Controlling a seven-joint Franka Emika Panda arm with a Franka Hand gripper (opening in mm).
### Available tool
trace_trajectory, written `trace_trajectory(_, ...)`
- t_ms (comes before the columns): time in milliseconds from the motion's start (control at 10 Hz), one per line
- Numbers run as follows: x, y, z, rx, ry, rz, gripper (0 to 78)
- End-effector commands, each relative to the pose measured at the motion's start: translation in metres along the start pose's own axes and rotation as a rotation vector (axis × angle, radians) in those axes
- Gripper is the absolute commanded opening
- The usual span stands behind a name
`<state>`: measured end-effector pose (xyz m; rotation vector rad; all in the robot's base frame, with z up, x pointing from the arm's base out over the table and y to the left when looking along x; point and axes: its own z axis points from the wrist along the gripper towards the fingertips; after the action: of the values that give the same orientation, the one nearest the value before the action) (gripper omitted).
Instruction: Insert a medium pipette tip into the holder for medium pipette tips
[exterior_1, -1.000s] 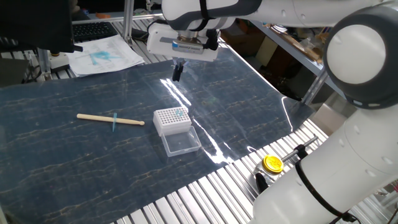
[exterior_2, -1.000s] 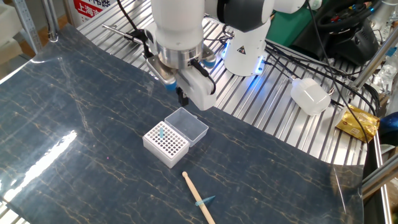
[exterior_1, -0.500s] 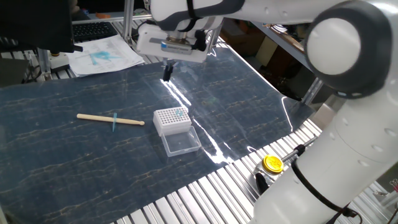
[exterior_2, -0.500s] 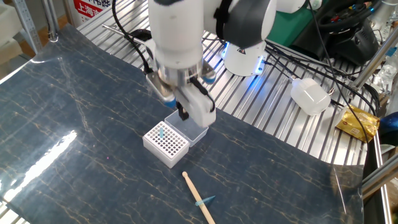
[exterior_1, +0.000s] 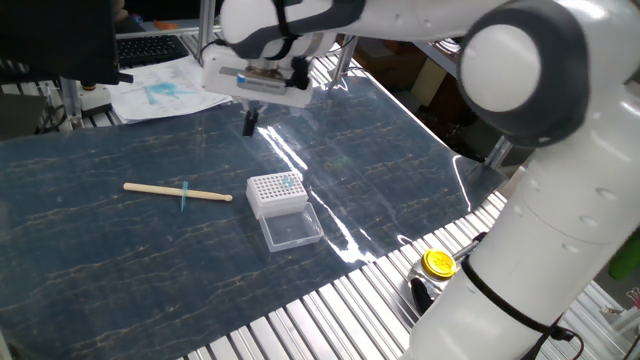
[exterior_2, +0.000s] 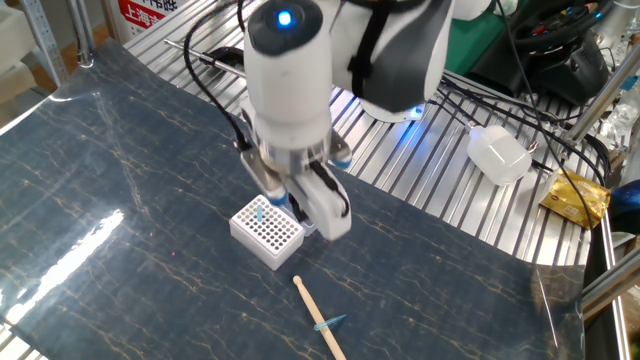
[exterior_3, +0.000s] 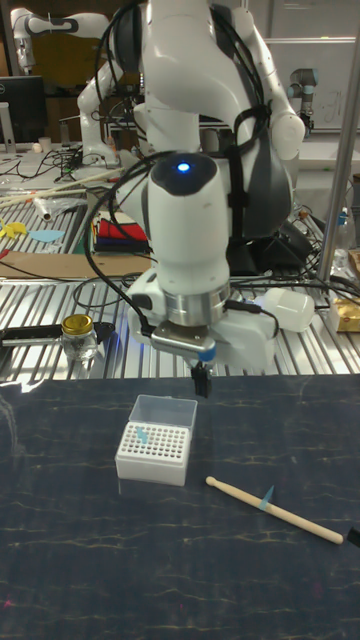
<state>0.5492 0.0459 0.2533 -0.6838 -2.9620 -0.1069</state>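
The medium pipette tip (exterior_1: 185, 196) is a small blue-teal cone lying across a pale wooden stick (exterior_1: 178, 192) on the dark mat; it also shows as a tip (exterior_2: 329, 324) and a tip (exterior_3: 266, 497) in the other two views. The holder (exterior_1: 276, 193) is a white rack with its clear lid (exterior_1: 291, 230) folded open. A few blue tips stand in the holder (exterior_3: 153, 452). My gripper (exterior_1: 250, 122) hangs above the mat behind the holder, fingers together and nothing in them. In the tall view the gripper (exterior_3: 201, 381) is just past the lid (exterior_3: 165, 410).
A yellow-capped jar (exterior_1: 437, 263) stands on the slatted metal table beyond the mat's edge. Papers (exterior_1: 165, 88) lie at the far left corner. A white plastic object (exterior_2: 497, 152) and cables lie near the robot base.
The gripper has moved across the mat, from the holder's far right side toward the stick's side, staying above the surface. The holder, stick and tip have not moved.
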Motion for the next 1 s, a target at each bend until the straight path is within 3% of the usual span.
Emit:
trace_trajectory(100, -0.0048, 0.0164, 0.0130, -0.024, 0.001, 0.007, 0.0)
trace_trajectory(300, -0.0080, 0.0220, 0.0190, -0.037, 0.003, 0.010, 0.0)
trace_trajectory(1000, -0.0105, 0.0254, 0.0195, -0.028, 0.010, 0.002, 0.0)
